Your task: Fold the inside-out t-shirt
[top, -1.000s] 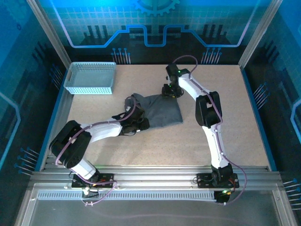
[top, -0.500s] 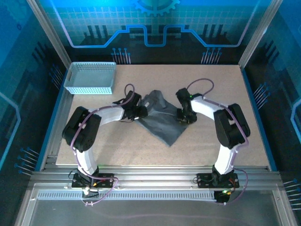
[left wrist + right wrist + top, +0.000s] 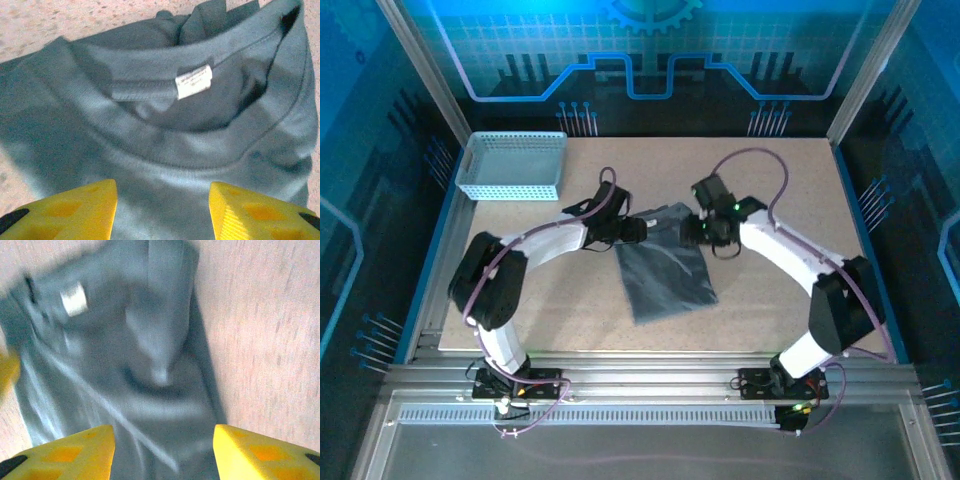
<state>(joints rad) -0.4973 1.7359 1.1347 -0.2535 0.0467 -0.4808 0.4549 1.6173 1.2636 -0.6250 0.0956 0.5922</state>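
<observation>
**Two open end effectors meet at the shirt's far edge**

Both arms reach inward over the table (image 3: 790, 290). The left arm bends up from its base and runs right, its end effector (image 3: 638, 229) at the far left corner of the inside-out t-shirt (image 3: 665, 275). The right arm sweeps in from the right, its end effector (image 3: 692, 232) at the far right corner. In each wrist view the yellow fingers stand wide apart over cloth, pinching nothing.

Half a second ago the shirt was a diamond pointing at the near edge. It is now a slanted, roughly rectangular panel, and the right arm's elbow has swung out to the right.

The dark grey shirt lies mid-table, well apart from the light blue basket (image 3: 512, 165). Its ribbed collar and white label (image 3: 194, 81) face the left wrist camera.
</observation>
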